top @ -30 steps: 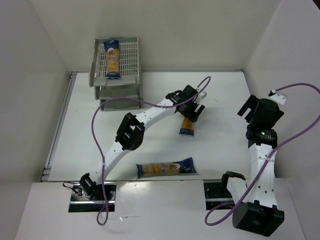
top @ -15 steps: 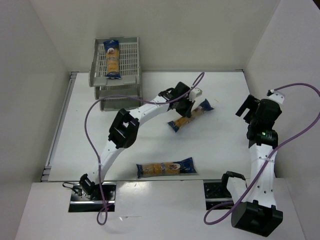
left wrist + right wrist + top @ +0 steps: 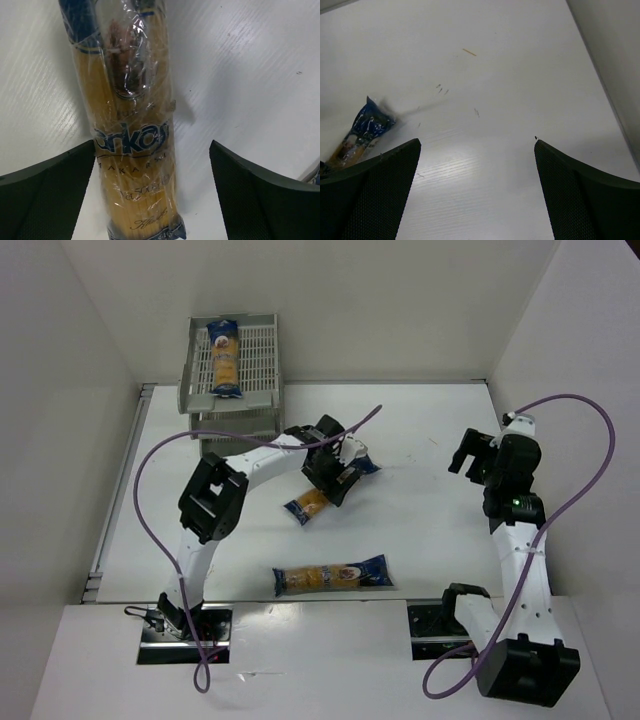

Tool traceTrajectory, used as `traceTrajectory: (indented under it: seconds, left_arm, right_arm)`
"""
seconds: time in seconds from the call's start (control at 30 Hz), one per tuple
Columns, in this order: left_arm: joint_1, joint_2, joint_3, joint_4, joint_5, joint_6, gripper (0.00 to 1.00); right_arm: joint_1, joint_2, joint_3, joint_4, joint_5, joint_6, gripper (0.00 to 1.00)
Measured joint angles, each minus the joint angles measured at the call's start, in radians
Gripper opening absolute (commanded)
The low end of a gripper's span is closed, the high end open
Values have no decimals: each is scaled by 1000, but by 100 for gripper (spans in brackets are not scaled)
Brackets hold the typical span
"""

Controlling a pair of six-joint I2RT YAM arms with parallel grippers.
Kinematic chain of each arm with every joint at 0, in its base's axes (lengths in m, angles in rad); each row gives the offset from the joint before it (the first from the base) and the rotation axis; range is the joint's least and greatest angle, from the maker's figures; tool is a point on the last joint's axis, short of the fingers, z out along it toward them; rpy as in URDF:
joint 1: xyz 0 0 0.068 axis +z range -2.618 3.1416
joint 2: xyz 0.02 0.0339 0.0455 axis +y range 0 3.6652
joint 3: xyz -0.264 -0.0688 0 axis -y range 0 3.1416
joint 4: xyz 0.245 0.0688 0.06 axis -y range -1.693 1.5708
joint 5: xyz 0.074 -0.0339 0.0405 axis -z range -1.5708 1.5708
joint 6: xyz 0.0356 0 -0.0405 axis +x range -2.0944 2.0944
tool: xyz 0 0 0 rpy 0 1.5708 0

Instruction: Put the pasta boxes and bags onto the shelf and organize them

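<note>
One pasta bag (image 3: 308,504) lies slantwise on the table near the middle, its middle under my left gripper (image 3: 335,474). In the left wrist view this bag (image 3: 131,150) runs lengthwise between the spread fingers of the left gripper (image 3: 152,150). It lies close to the left finger (image 3: 55,185), with a wide gap to the right finger; the gripper is open. A second bag (image 3: 332,576) lies crosswise near the front edge. A third bag (image 3: 225,360) rests on the top tier of the grey shelf (image 3: 232,397) at the back left. My right gripper (image 3: 468,452) hovers open over bare table (image 3: 477,142).
White walls enclose the table on the left, back and right. A purple cable loops up from each arm. In the right wrist view the blue end of the middle bag (image 3: 370,122) shows at the left. A small splinter (image 3: 469,52) and specks lie on the table.
My left gripper has swung left toward the shelf, and the bag under it has moved left with it and turned slantwise. The right gripper has shifted a little to the left.
</note>
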Motion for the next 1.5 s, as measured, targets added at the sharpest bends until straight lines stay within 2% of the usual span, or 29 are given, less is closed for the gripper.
traceTrajectory:
  seconds: [0.2, 0.27, 0.3, 0.33, 0.37, 0.4, 0.53, 0.7, 0.8, 0.97, 1.03, 1.13, 1.23, 1.4, 1.5]
  left_arm:
    - [-23, 36, 41, -13, -74, -5, 100]
    - [-27, 71, 59, -5, -126, -5, 87]
    - [-29, 80, 73, 2, -145, -10, 76]
    - [-32, 89, 82, 8, -166, -14, 57]
    - [-32, 95, 88, 13, -176, -18, 15]
    - [-34, 98, 92, 16, -182, -18, 1]
    - [-34, 85, 103, 38, -162, -2, 0]
    - [-11, 8, 12, 10, -38, 37, 0]
    - [0, -127, -100, -79, 42, 80, 0]
    - [27, -490, -267, -188, 133, 142, 0]
    - [81, -604, -298, -217, 204, 159, 0]
    - [258, -693, -341, -229, 323, 160, 0]
    - [419, -742, -449, -180, 374, 129, 0]
    - [570, -836, -655, -179, 476, 10, 0]
    - [599, -869, -667, -145, 488, -83, 0]
  right_arm:
    - [34, 10, 0, 23, 6, -13, 100]
    - [34, 11, 0, 24, 13, -16, 100]
    - [34, 12, 0, 24, 17, -16, 100]
    - [34, 12, 0, 24, 20, -16, 100]
    - [34, 12, 0, 24, 23, -16, 100]
    - [34, 12, 0, 24, 27, -16, 100]
    - [34, 12, 2, 25, 39, -16, 100]
    - [39, 11, 4, 36, 31, -16, 100]
    - [72, 11, 3, 59, 16, -5, 100]
    - [173, 28, 3, 129, -43, 23, 100]
    - [207, 51, 3, 149, -73, 32, 100]
    - [244, 97, 3, 164, -123, 37, 100]
    - [261, 153, 3, 167, -165, 35, 100]
    - [268, 254, 31, 166, -209, 27, 97]
    - [272, 301, 75, 167, -236, 24, 96]
